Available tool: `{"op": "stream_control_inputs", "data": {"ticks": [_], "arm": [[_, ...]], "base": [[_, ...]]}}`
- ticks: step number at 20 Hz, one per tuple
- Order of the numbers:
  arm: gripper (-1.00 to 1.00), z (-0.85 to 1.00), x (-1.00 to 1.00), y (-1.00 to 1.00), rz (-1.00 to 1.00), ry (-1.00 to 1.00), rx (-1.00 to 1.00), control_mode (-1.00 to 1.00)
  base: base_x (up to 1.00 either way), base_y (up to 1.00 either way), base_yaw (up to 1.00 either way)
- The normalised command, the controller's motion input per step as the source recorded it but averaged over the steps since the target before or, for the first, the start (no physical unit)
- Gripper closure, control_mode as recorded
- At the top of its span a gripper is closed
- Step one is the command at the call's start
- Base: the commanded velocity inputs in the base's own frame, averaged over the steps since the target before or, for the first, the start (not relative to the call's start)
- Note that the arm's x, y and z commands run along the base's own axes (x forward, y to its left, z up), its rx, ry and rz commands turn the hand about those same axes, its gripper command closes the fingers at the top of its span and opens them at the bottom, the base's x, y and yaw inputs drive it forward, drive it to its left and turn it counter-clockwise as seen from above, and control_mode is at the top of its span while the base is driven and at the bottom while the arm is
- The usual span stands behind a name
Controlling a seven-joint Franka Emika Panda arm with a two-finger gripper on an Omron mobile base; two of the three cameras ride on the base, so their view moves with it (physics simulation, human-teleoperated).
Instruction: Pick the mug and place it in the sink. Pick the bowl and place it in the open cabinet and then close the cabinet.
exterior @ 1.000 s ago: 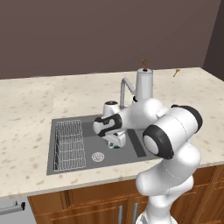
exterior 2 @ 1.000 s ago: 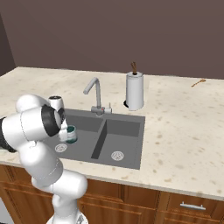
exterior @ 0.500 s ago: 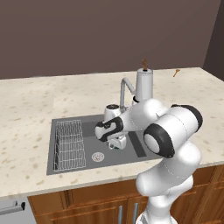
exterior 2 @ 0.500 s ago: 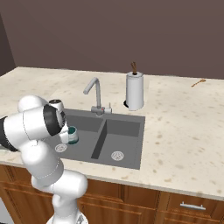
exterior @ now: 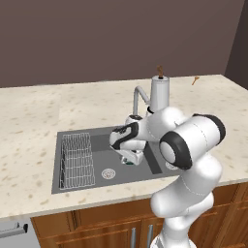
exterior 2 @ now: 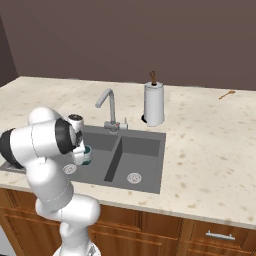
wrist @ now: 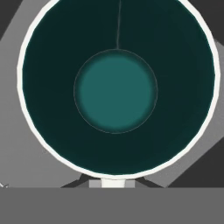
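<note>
Arm (exterior: 189,145): glossy white rounded shells, bulbous segments stacked like fat cylinders. Dark grey-black bands and round caps at joints. Hand section white with a black panel. No cables, screws or markings discernible.

The sink (exterior: 97,145) sits in the counter (exterior: 34,116). The tap (exterior 2: 107,105) stands behind it, and a paper roll (exterior 2: 154,104) stands to the tap's right. The rack (exterior: 76,160) lies in the left basin. The mug (exterior 2: 86,155) is low over that basin.

A speckled beige stone counter (exterior 2: 210,150) carries the dark sink (exterior 2: 142,152) set into it. A paper towel roll (exterior 2: 154,105) stands at the sink's one o'clock; a wooden spoon (exterior 2: 226,94) lies farther at two o'clock.
</note>
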Motion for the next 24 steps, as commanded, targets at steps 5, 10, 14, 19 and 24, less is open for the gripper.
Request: {"op": "stream_control_inputs", "data": {"ticks": [5,10,14,19,24], "arm": [[1.0,-0.11,0.05,-0.04,0.0,0.0,0.01,-1.0],[1.0,-0.22,0.0,0.0,0.0,0.0,0.0,-1.0],[1.0,-0.13,0.06,0.0,0.0,0.0,0.0,-1.0],[1.0,-0.08,0.09,0.0,0.0,0.0,0.0,-1.0],[1.0,-0.17,0.09,0.0,0.0,0.0,0.0,-1.0]], "base": [[0.0,0.0,0.0],[0.0,0.0,0.0],[0.0,0.0,0.0],[0.0,0.0,0.0],[0.0,0.0,0.0]]}}
